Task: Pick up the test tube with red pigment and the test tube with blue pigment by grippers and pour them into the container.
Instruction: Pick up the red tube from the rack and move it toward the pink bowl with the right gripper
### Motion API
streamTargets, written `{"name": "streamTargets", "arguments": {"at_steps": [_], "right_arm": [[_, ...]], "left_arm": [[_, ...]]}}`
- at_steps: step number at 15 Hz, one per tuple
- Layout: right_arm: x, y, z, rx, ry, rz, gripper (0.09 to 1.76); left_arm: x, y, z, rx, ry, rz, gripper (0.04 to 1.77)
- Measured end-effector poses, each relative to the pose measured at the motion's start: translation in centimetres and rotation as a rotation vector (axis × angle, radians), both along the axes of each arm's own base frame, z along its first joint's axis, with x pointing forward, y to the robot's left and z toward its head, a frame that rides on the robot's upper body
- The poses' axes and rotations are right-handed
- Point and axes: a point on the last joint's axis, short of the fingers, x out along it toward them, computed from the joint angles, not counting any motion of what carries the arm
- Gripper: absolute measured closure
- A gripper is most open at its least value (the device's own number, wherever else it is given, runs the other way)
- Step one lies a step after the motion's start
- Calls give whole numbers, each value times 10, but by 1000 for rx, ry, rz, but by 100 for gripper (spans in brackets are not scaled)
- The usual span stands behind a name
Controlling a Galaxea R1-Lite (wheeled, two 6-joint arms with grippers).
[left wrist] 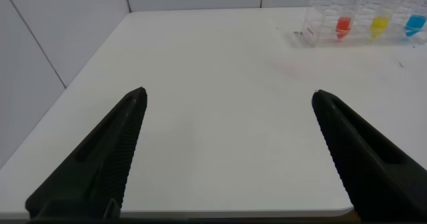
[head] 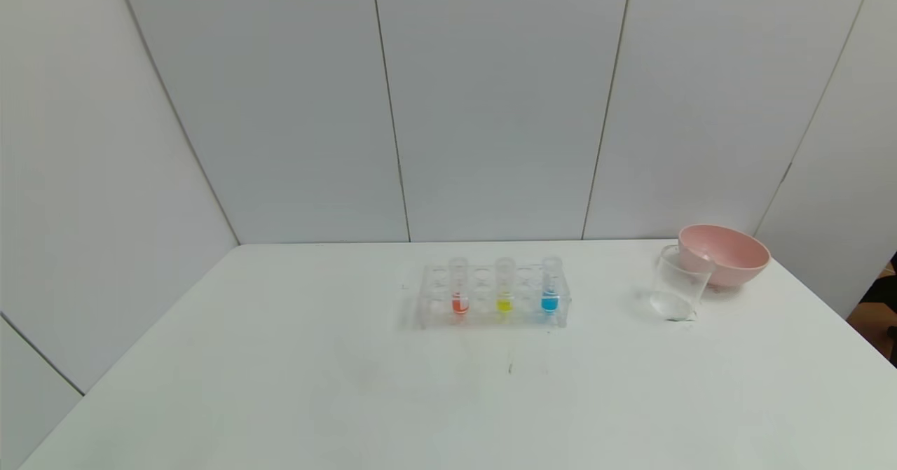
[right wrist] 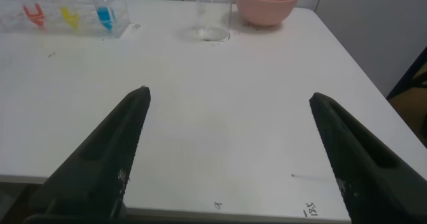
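Note:
The red-pigment test tube (head: 459, 295) stands at the left of a clear tube rack (head: 490, 312) mid-table; the blue-pigment test tube (head: 550, 293) stands at its right, a yellow-liquid tube (head: 504, 295) between them. The clear glass beaker (head: 676, 284) stands to the right of the rack. Neither gripper shows in the head view. My left gripper (left wrist: 228, 94) is open and empty over the table's near left edge, far from the red tube (left wrist: 343, 25) and blue tube (left wrist: 415, 24). My right gripper (right wrist: 228, 94) is open and empty over the near right edge, far from the blue tube (right wrist: 104, 14) and beaker (right wrist: 213, 14).
A pink bowl (head: 725, 253) sits just behind and right of the beaker, also in the right wrist view (right wrist: 265, 3). White walls close the table at the back and left. The table's front edge lies just under both grippers.

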Motion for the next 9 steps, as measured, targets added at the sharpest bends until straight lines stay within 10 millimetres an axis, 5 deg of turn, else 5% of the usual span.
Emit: {"name": "streamTargets", "arguments": {"at_steps": [9], "right_arm": [[0,0,0,1,-1,-2,14]], "left_arm": [[0,0,0,0,0,0,5]]}}
